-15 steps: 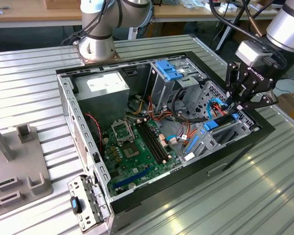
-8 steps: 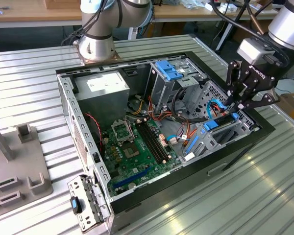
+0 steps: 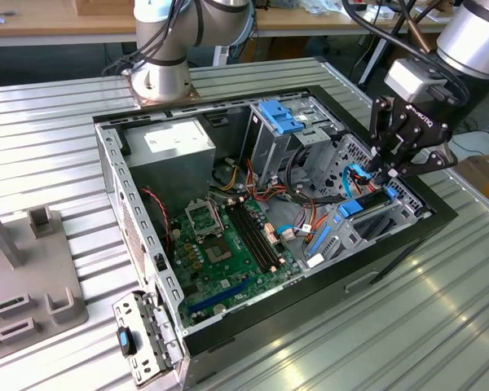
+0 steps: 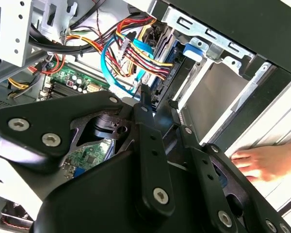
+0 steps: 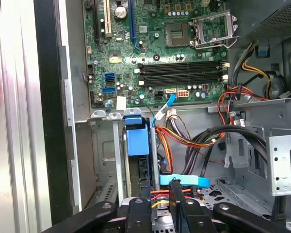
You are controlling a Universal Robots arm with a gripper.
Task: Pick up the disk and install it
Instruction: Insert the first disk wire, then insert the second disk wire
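Note:
The disk (image 3: 370, 208) is dark grey with blue rails. It stands on edge in the drive bay at the open computer case's corner, on the exterior view's right. A blue end tab (image 5: 137, 138) shows at its end in the first wrist view, and its blue rail (image 4: 173, 47) in the second wrist view. My gripper (image 3: 381, 174) hangs straight over the bay. The fingers (image 4: 144, 99) stand close together around the disk's near end (image 4: 161, 90). In the first wrist view my gripper (image 5: 160, 191) sits just in front of the blue tab.
A curved blue cable (image 3: 354, 175) and bundled coloured wires (image 5: 184, 141) crowd the space beside the bay. The motherboard (image 3: 220, 240) fills the case floor. A ribbed blue latch plate (image 3: 281, 118) stands at the back. A person's hand (image 4: 269, 162) rests on the table by the case wall.

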